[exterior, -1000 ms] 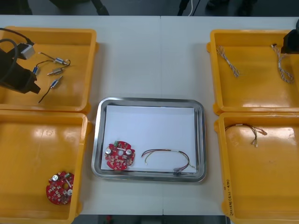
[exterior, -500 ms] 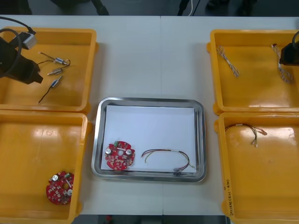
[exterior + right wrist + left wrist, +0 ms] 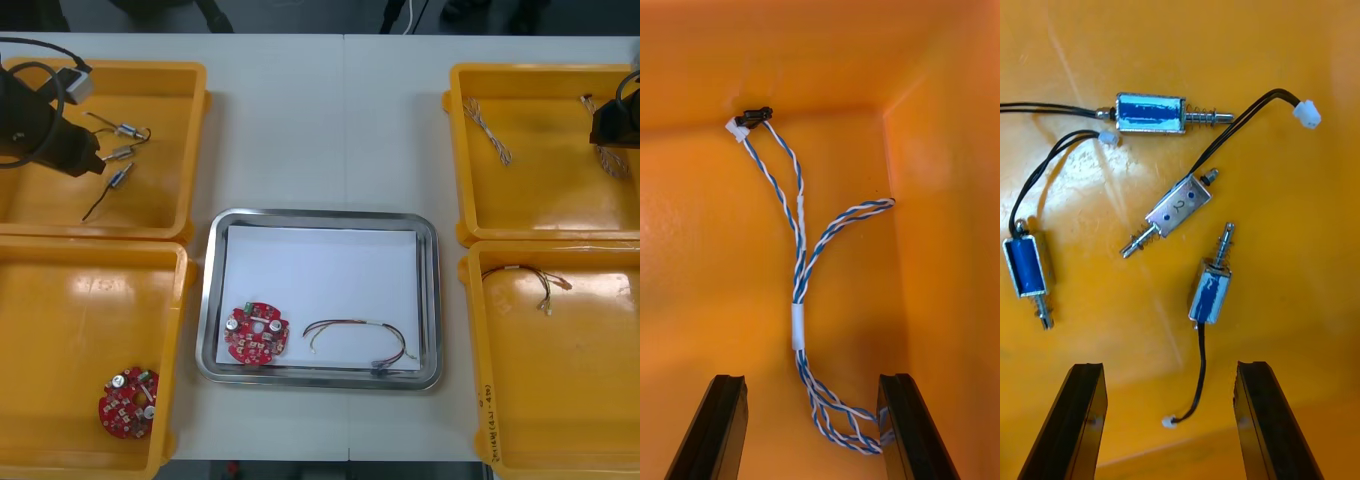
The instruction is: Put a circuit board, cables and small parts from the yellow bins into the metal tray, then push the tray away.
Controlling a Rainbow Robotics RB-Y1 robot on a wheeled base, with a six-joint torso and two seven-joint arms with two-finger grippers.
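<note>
Yellow bins (image 3: 197, 150) — left end effector (image 3: 1169, 367) open, empty, above boxy small metal parts (image 3: 1178, 206); right end effector (image 3: 812, 379) likewise above twisted cable (image 3: 798, 300)

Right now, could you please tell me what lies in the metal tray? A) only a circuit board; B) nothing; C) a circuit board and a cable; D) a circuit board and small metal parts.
C: the metal tray holds one round red circuit board and one cable beside it, nothing else.
</note>
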